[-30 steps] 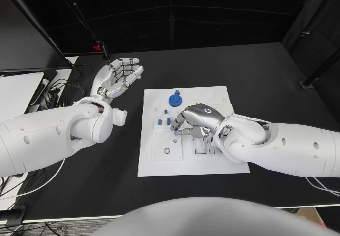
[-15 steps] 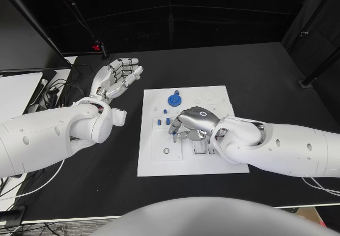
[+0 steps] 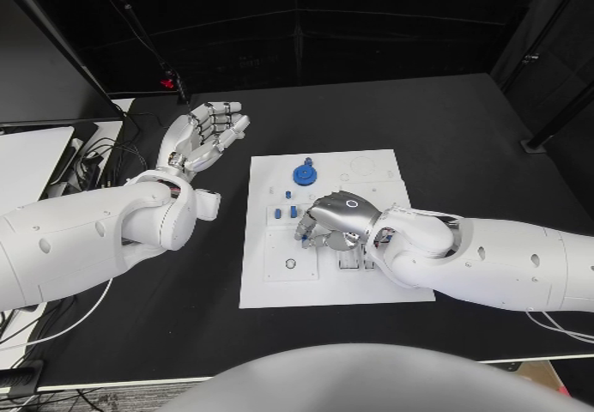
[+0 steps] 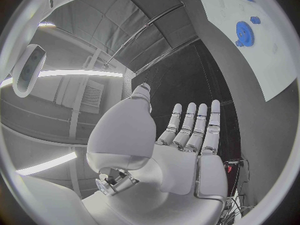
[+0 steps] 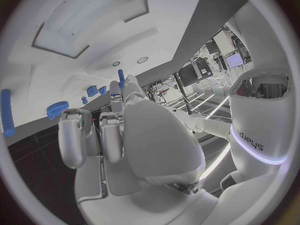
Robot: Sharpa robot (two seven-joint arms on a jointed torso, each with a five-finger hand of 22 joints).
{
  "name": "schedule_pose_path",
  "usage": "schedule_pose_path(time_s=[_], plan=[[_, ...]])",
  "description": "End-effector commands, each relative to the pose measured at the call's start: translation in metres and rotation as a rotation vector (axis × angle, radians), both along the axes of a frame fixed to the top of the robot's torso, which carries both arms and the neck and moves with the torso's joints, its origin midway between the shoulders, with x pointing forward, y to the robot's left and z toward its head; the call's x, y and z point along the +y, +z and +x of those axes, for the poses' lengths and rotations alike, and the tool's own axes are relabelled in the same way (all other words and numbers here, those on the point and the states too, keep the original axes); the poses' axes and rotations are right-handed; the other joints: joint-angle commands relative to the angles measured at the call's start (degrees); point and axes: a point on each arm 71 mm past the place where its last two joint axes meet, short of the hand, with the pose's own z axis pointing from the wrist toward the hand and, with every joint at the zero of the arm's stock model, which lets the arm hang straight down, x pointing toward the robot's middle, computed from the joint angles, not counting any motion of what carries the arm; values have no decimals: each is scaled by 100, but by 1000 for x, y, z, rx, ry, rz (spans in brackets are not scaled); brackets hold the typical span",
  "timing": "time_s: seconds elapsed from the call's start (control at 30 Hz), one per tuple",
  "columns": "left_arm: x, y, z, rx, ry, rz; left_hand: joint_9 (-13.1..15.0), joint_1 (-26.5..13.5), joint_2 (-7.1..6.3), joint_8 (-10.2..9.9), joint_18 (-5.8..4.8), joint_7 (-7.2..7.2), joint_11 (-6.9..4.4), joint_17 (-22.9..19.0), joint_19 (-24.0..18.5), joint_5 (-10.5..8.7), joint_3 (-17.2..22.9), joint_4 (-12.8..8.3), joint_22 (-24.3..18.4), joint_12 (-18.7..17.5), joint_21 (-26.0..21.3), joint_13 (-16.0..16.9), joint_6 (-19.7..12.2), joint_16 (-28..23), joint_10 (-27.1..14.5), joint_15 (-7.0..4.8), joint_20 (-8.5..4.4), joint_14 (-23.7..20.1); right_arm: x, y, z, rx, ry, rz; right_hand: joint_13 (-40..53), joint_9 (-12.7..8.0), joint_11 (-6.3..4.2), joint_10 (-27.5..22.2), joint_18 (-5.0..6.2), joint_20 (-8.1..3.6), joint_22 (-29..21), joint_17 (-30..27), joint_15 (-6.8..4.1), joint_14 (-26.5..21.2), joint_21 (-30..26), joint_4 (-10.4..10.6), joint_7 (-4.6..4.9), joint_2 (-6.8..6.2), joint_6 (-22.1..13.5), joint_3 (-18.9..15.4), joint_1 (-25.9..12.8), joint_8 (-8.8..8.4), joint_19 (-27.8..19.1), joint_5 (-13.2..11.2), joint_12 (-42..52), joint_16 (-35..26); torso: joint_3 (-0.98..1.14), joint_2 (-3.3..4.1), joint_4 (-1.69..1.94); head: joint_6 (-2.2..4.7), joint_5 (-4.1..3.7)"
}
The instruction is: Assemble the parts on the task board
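Right hand [image 3: 336, 219] shifted lower-left on task board [image 3: 384, 287] | fingers curled by blue parts [image 3: 292, 211], hold unclear | left hand [image 3: 202, 133] spread

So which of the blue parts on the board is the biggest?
The round blue gear near the far end of the task board; the other blue pieces nearer the right hand are far smaller.

table [image 3: 495, 129]: looking matt black, cloth-like
task board [image 3: 372, 287]: showing smooth matt white
parts [image 3: 305, 175]: appearing blue plastic
fingers [image 3: 210, 120]: gleaming silver metal
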Motion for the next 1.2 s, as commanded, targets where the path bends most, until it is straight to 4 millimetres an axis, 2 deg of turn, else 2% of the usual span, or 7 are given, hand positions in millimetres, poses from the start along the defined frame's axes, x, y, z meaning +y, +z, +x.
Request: schedule_pose_path(time_s=[0.03,1.2], plan=[[-1,10,-3,-133,-31,-39,-6,-19,57,36,-46,845,11,-6,37,40,26,-12,-5,38,30,-6,-57,27,-46,-7,16,19,1,-1,-1,-10,14,-20,5,-5,3,9,89,14,1297,1403,39,574,-32,4,36,1,7,36,46,-40,317,23,-36,20,1,-3,-1,-1,-8],[0,10,-4,-132,-30,-39,-14,-18,70,52,-46,846,12,-25,35,45,21,-13,-9,55,30,-16,-72,44,-60,-7,16,20,5,-6,0,-63,40,-78,4,-8,14,-21,91,21,1294,1411,47,575,-40,5,44,-1,-3,55,47,-57,313,23,-44,24,2,-2,0,-1,-47]])
